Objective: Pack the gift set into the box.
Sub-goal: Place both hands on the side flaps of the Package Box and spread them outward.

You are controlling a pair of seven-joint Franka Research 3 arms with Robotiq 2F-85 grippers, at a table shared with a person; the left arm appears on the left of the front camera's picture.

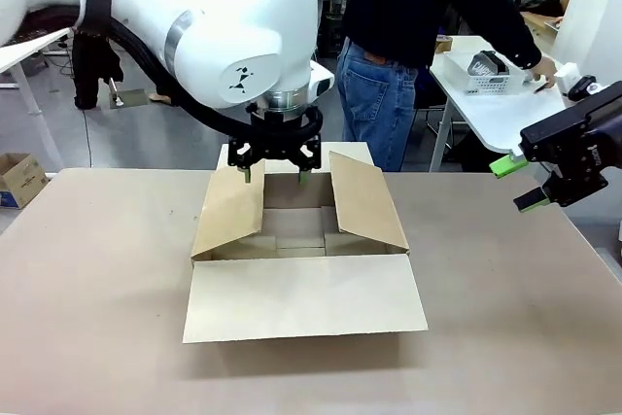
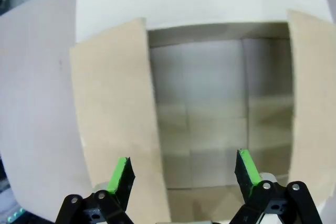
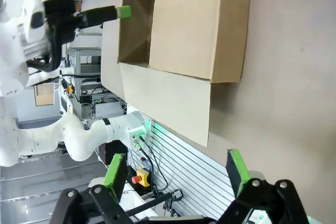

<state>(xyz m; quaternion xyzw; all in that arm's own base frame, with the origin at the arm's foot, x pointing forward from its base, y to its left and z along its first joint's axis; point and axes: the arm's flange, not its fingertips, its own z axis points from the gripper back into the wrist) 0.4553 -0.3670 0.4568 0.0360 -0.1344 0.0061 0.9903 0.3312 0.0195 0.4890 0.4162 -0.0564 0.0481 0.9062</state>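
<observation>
The box [image 1: 301, 240] stands open in the middle of the table. Its side flaps slant upward and its near flap lies flat, and its inside [image 2: 210, 108] is bare. My left gripper [image 1: 275, 174] hangs open over the box's far edge, and the left wrist view looks down between its fingertips [image 2: 184, 174] into the box. Off the table's right edge, my right gripper [image 1: 518, 185] is open and holds nothing [image 3: 176, 169]. The gift set's white basket [image 1: 483, 75] sits on a white side table, with a person's hand [image 1: 544, 70] beside it.
The person stands behind the table's far edge, just right of its middle, leaning toward the side table [image 1: 486, 114]. A small brown carton [image 1: 19, 177] sits on the floor at the left. In the right wrist view the box [image 3: 194, 24] lies ahead, with the left arm's finger [image 3: 123, 11] over it.
</observation>
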